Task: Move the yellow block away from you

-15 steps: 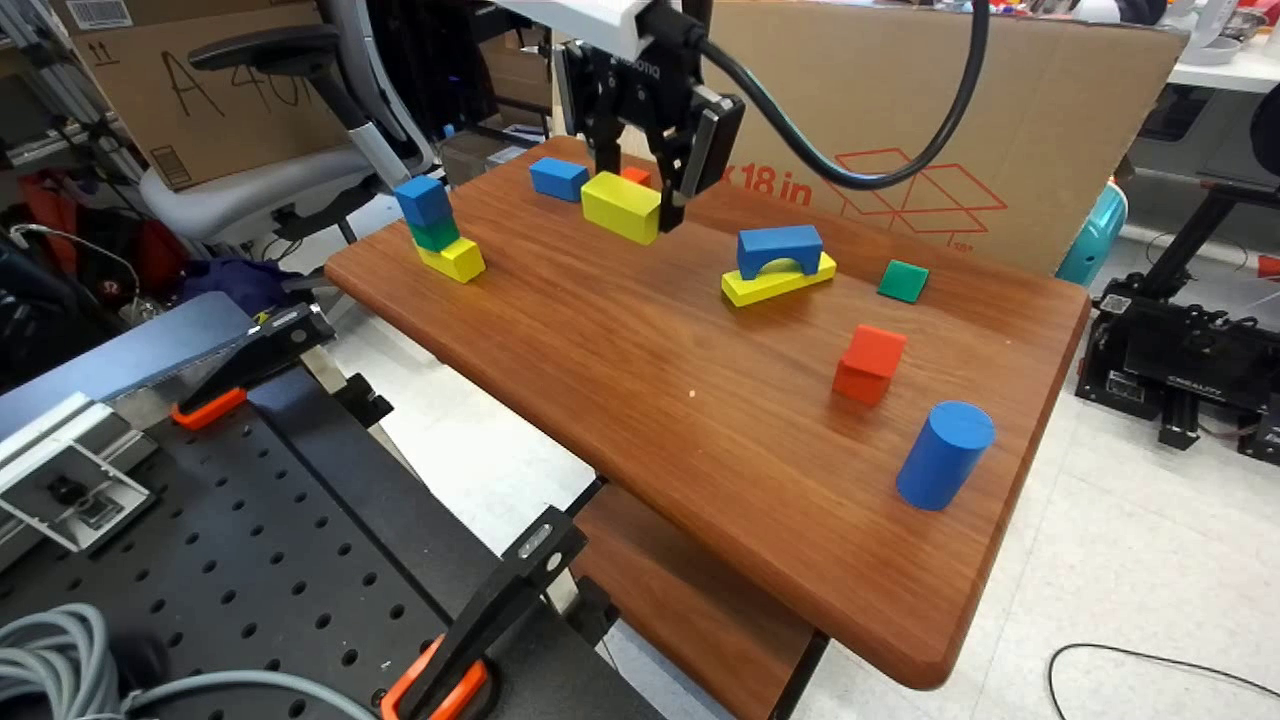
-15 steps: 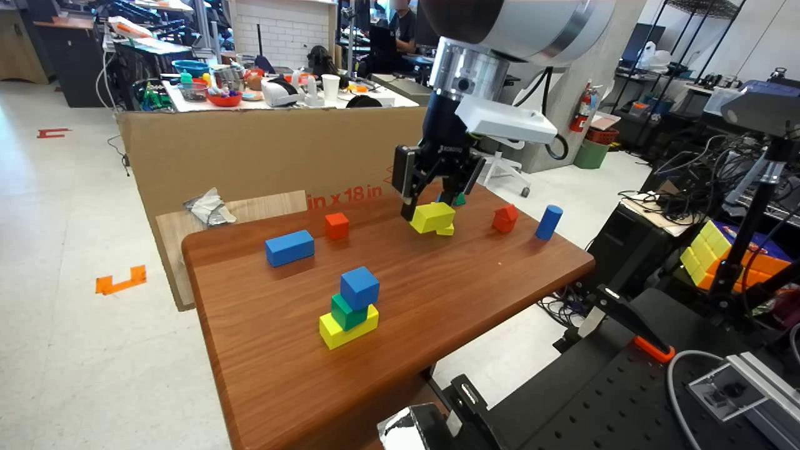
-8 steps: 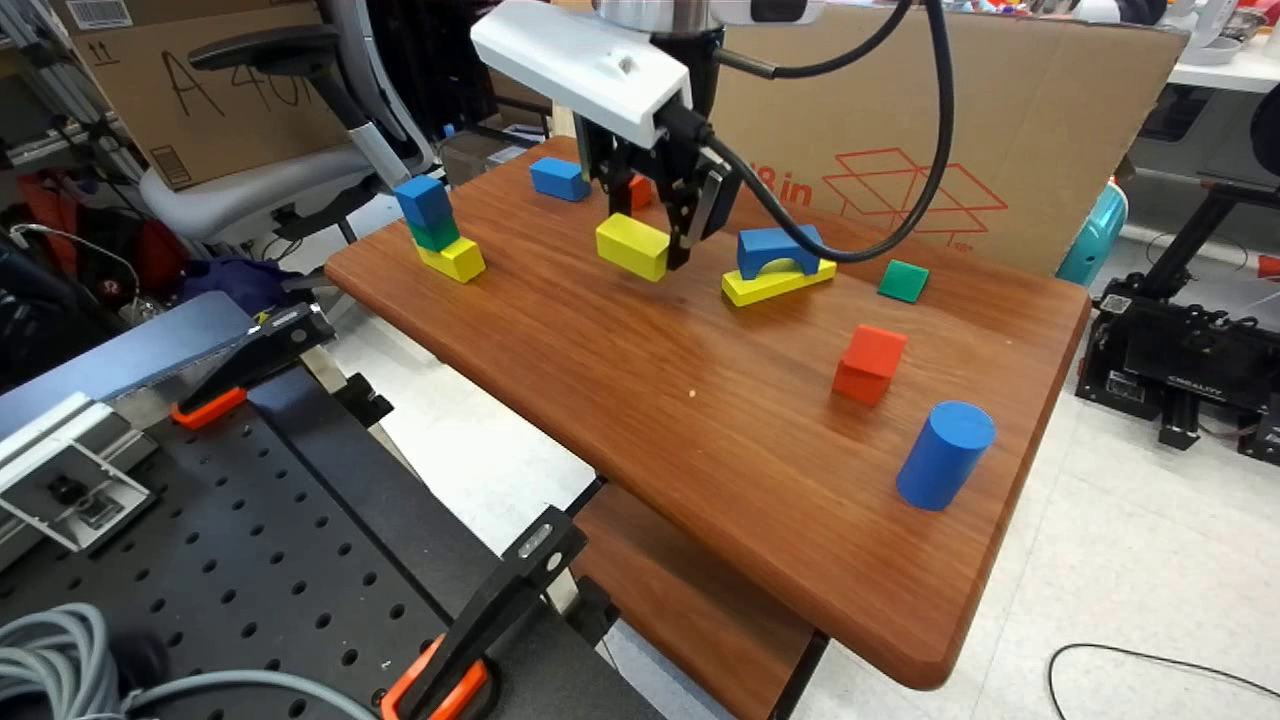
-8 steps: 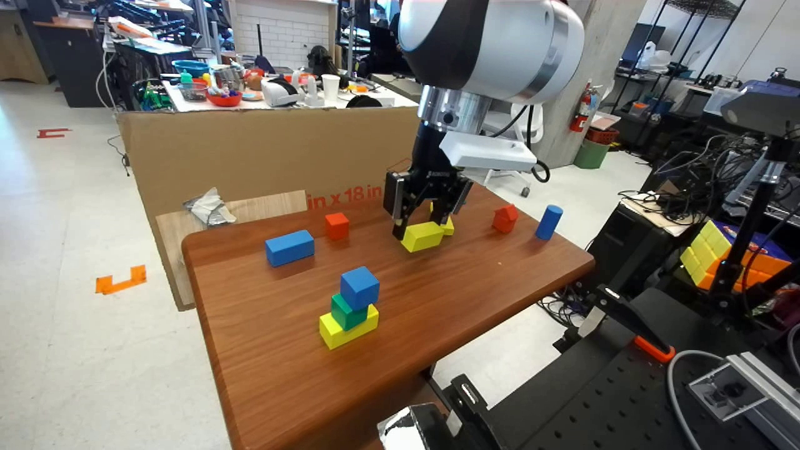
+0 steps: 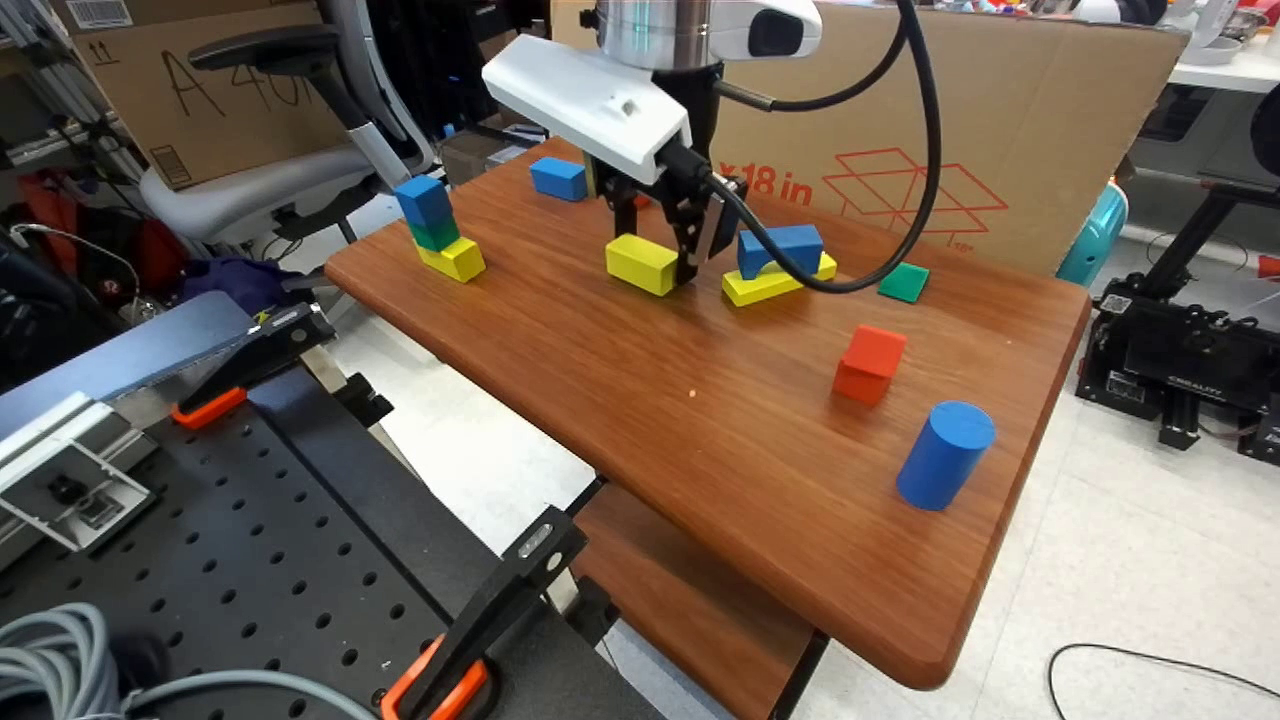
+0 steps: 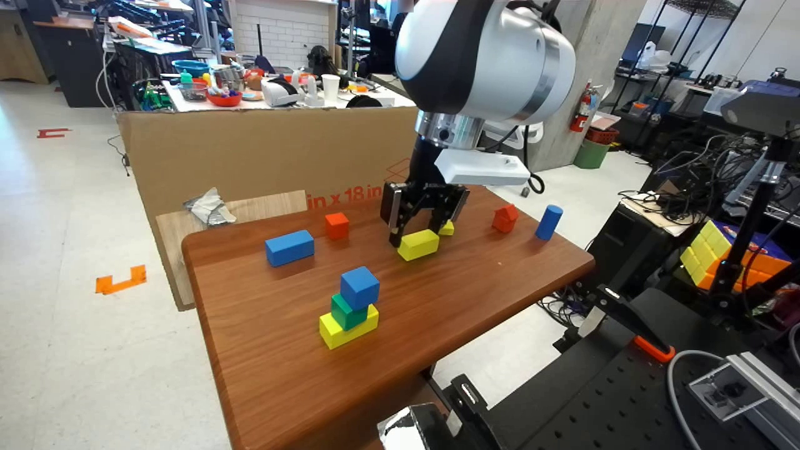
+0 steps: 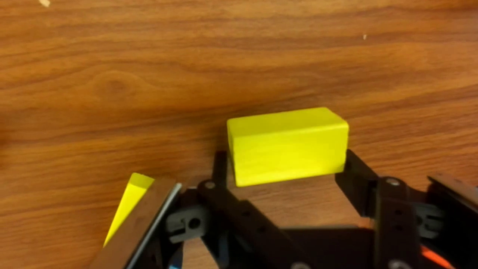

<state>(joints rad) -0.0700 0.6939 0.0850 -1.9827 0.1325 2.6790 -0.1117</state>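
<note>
Bright yellow, plain rectangular block (image 6: 418, 245) at the set-down stage, as judged from its low position. In both exterior views it lies on, or only just above, the brown wood-grain tabletop (image 5: 620, 380); any sliver of space beneath is too small to tell. It is near but apart from the flat yellow bar (image 5: 755, 291) that carries a blue arch-shaped block (image 5: 798, 243), and well apart from the stack of blue, green and yellow blocks (image 6: 348, 314). The black two-fingered gripper (image 7: 284, 158) straddles the block end to end, its jaws spread to roughly the block's length. In the wrist view, one jaw appears to meet the block, whereas a narrow strip of tabletop shows beside the other; whether the jaws clamp the block or merely flank it cannot be told. Done, in judgement: the block is between the jaws and down at tabletop level. Left: release, if the grip is on, and withdrawal of the white-and-black arm (image 6: 512, 69). With the robot's base out of view, which way counts as "away" cannot be settled, nor whether this spot is final.
</note>
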